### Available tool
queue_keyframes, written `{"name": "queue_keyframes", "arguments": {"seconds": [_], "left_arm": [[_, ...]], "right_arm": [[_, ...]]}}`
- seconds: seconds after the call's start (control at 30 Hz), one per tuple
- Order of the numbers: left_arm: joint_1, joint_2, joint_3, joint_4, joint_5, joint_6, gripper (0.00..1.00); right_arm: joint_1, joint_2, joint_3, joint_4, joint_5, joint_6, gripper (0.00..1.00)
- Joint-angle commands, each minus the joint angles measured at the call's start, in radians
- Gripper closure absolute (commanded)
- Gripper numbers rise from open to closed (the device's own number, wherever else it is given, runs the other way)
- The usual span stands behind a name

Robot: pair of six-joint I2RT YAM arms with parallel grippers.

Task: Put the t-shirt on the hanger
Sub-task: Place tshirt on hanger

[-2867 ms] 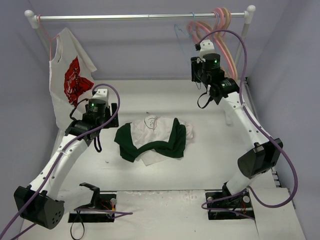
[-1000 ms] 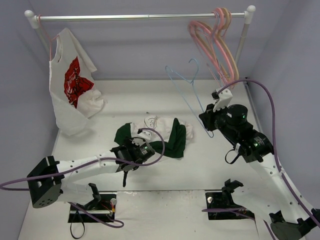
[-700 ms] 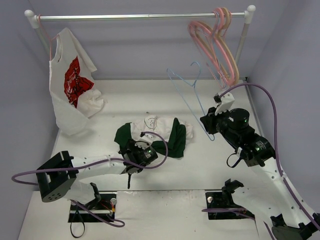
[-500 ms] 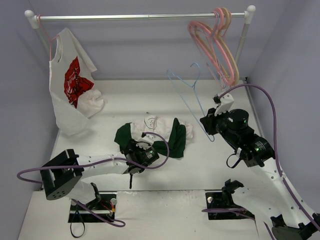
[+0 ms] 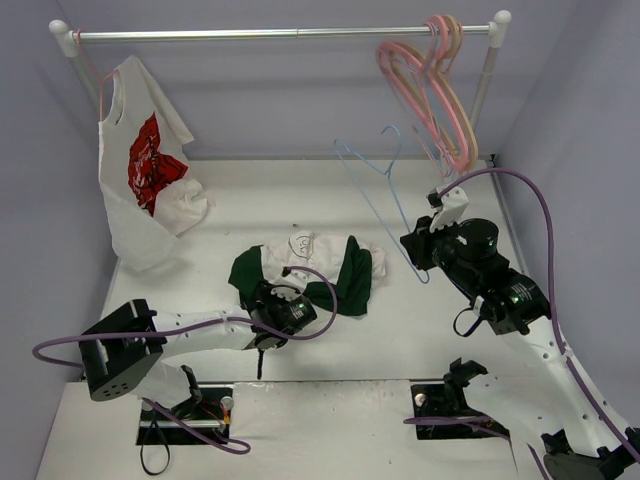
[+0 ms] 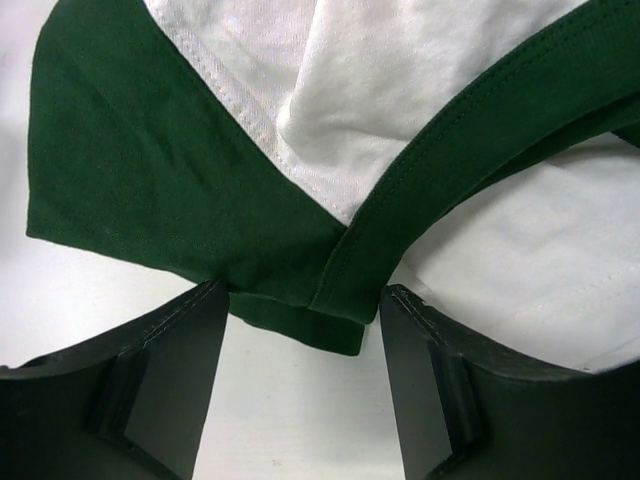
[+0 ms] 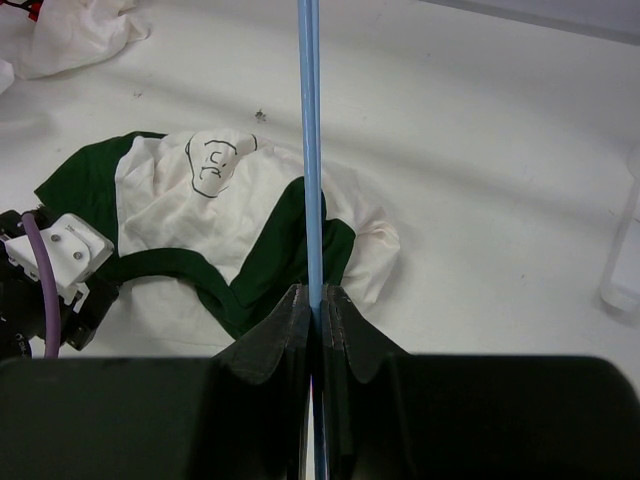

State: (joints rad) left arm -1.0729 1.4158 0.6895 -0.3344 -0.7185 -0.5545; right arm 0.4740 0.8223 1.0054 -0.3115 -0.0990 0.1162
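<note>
The t-shirt (image 5: 312,262), white with dark green sleeves and collar trim, lies crumpled on the table; it also shows in the right wrist view (image 7: 215,215). My left gripper (image 5: 268,318) is open at its near edge. In the left wrist view my left gripper (image 6: 305,325) has a green hem (image 6: 300,300) just ahead of the two fingers, not clamped. My right gripper (image 5: 418,250) is shut on the thin light-blue hanger (image 5: 375,190) and holds it in the air, off the rail, right of the shirt. In the right wrist view my right gripper (image 7: 316,300) pinches the hanger wire (image 7: 310,150).
A rail (image 5: 280,33) spans the back. A white shirt with a red graphic (image 5: 145,170) hangs at its left end. Several pink hangers (image 5: 435,85) hang at its right end. Purple walls close in the left and right sides.
The right arm has taken the blue hanger off the rail and lowered it toward the shirt. The left arm has come down to the shirt's near edge, and over the last half second has barely moved.
</note>
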Motion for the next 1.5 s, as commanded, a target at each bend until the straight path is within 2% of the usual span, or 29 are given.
{"name": "queue_keyframes", "arguments": {"seconds": [0.0,0.2,0.43,0.57,0.8,0.93,1.2,1.33,1.47], "left_arm": [[-0.007,-0.005,0.013,0.021,-0.024,-0.016,0.39],[-0.007,0.018,0.021,0.017,-0.039,-0.016,0.39],[-0.007,0.014,0.019,0.012,-0.039,-0.016,0.49],[-0.009,0.005,0.025,0.006,-0.055,-0.009,0.60],[-0.005,-0.008,0.039,0.000,-0.070,0.016,0.91],[0.013,-0.050,0.074,-0.014,-0.072,0.082,1.00],[0.253,-0.140,0.278,-0.107,0.235,0.254,1.00],[0.387,-0.098,0.500,-0.233,0.388,0.315,1.00],[0.511,-0.048,0.646,-0.310,0.520,0.369,1.00]], "right_arm": [[0.008,-0.005,0.002,0.080,-0.007,0.016,1.00],[0.008,-0.014,-0.004,0.081,-0.005,0.019,1.00],[0.008,-0.014,-0.013,0.083,-0.005,0.019,1.00],[0.008,-0.014,-0.017,0.084,-0.007,0.023,1.00],[0.008,-0.018,-0.011,0.081,-0.019,0.019,1.00],[0.008,-0.022,-0.010,0.074,-0.059,0.005,1.00],[0.015,-0.038,-0.031,0.094,-0.178,-0.029,1.00],[0.038,-0.045,-0.045,0.103,-0.208,-0.039,1.00],[0.071,-0.058,-0.050,0.092,-0.212,-0.055,1.00]]}}
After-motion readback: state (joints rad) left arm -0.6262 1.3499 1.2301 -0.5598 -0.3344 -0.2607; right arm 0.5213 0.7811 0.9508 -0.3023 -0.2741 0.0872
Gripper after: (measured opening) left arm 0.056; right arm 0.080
